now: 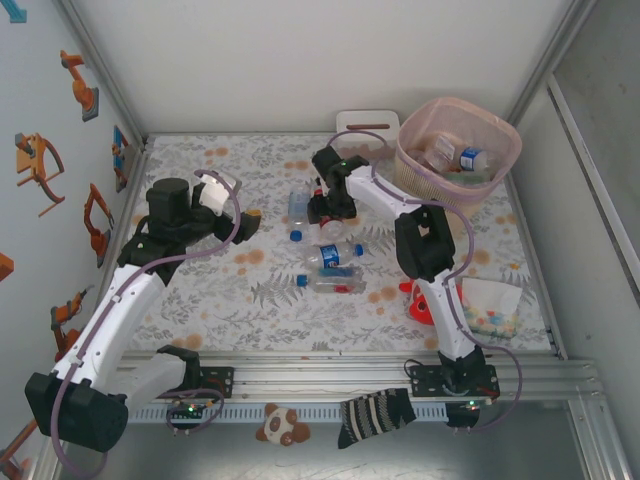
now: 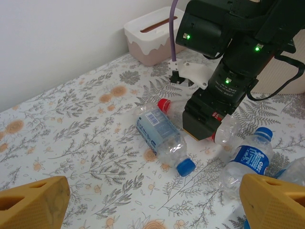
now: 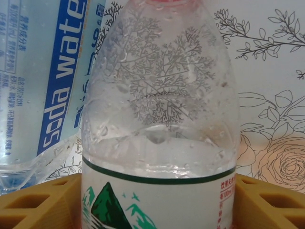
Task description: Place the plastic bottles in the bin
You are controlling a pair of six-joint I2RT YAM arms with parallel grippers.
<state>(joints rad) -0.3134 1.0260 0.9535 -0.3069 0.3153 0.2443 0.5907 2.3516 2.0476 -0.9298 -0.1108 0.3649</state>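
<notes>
Pickup is the step in hand, by my reading; the right gripper (image 3: 157,186) is down over the cluster of bottles in the middle of the table (image 1: 250,300), its yellow fingers (image 3: 38,200) flanking a clear bottle (image 3: 157,119) with a green mountain label; that bottle fills the gap between them, but whether they press on it or merely stand beside it I cannot tell. Just left of it in the right wrist view lies a soda water bottle (image 3: 43,71), touching it or nearly so. The left gripper (image 2: 152,191) hovers at the left of the cluster, spread wide with nothing between its fingers, facing a blue-capped bottle (image 2: 162,138).

Next move, as I judge it: a firm squeeze on the clear bottle; a straight lift, so the soda water bottle is not dragged along; then a carry to the far right and a release above the rim.

The bin (image 1: 458,102) stands at the far right corner, well apart from the cluster; several bottles lie in it, 1 with a blue cap and label (image 1: 470,157); the full count I cannot tell. At least 4 bottles on the table have yet to go in, so the task looks partway done. The tissue box (image 1: 365,125) sits just left of the bin; its slot shows nothing of what is inside.
</notes>
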